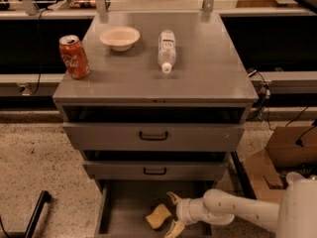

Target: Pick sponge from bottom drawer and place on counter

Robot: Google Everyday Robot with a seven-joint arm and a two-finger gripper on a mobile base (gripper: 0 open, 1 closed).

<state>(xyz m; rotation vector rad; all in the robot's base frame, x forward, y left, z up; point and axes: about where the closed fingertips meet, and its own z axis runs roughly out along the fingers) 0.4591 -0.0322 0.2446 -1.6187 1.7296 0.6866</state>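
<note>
While a red soda can (74,57) is standing upright near the left edge of the counter (203,81), a cream bowl (119,37) is sitting just to its right and further back. A clear plastic bottle (167,50) is lying on its side near the middle, cap pointing toward the front. Below the two upper drawers (153,136), the bottom drawer (124,207) is standing pulled out. The sponge (158,215) is lying about the middle of its floor. The gripper (172,213) is reaching in from the right, fingers spreading apart, one behind the sponge's right end and one in front, not clamping it. The white arm (242,212) is stretching off rightward, near a cardboard box (282,155) on the floor.
</note>
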